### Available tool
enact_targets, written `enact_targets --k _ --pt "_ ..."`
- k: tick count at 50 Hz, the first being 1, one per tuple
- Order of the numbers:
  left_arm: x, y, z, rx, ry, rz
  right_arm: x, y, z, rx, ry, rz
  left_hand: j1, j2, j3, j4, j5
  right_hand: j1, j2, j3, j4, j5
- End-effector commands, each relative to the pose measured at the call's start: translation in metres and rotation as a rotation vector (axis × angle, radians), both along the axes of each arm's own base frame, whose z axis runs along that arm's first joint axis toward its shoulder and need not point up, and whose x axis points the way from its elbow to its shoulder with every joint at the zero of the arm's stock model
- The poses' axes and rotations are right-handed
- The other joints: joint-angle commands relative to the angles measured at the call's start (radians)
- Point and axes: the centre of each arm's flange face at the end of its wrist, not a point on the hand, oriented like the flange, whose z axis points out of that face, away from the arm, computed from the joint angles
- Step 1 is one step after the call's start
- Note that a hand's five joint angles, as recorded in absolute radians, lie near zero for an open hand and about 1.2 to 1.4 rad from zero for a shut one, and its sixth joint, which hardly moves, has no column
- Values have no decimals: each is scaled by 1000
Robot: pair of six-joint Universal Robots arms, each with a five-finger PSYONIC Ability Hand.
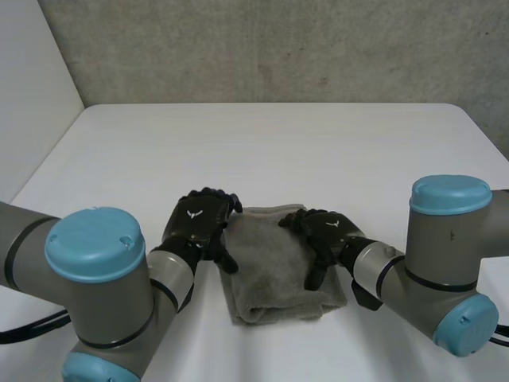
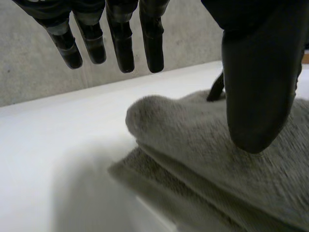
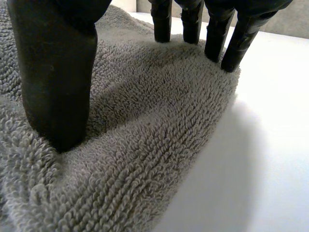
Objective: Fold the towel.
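In the head view, find the grey towel (image 1: 274, 263) lower centre of the frame on the white table (image 1: 278, 143), already doubled into a small thick pad, with the left hand (image 1: 197, 227) at its left edge and the right hand (image 1: 326, 235) on its right edge. In the left wrist view, note straight fingers (image 2: 123, 43) clear of the cloth and only the thumb (image 2: 256, 87) hovering over the top layer (relaxed, gripping nothing). In the right wrist view, see straight fingers (image 3: 161, 24) touching the pad's far edge and the thumb (image 3: 55, 82) pressing the pile, nothing pinched. Probably a flattening step: press evenly from both sides, keep the layers aligned, avoid dragging the top layer sideways, then lift straight up.
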Motion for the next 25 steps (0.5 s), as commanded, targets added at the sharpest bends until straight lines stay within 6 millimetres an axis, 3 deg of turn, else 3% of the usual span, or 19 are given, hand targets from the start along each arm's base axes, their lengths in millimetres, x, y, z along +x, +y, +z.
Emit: enact_targets --k 1,9,16,25 --pt "-12 -7 13 -29 52 -11 -1 3 1 -1 1 2 -79 -25 -45 -56 6 -53 -78 -32 -53 -62" --pt "-34 4 -10 68 104 -41 -4 7 6 -15 6 -10 -76 -22 -45 -56 8 -53 -78 -32 -53 -62" --pt "-28 7 -39 165 22 -3 -5 5 9 -31 10 -28 -73 -19 -45 -56 11 -53 -78 -32 -53 -62" --pt "-20 7 -40 159 -11 66 -8 7 17 -53 8 -42 -73 -19 -45 -56 11 -53 -78 -32 -53 -62"
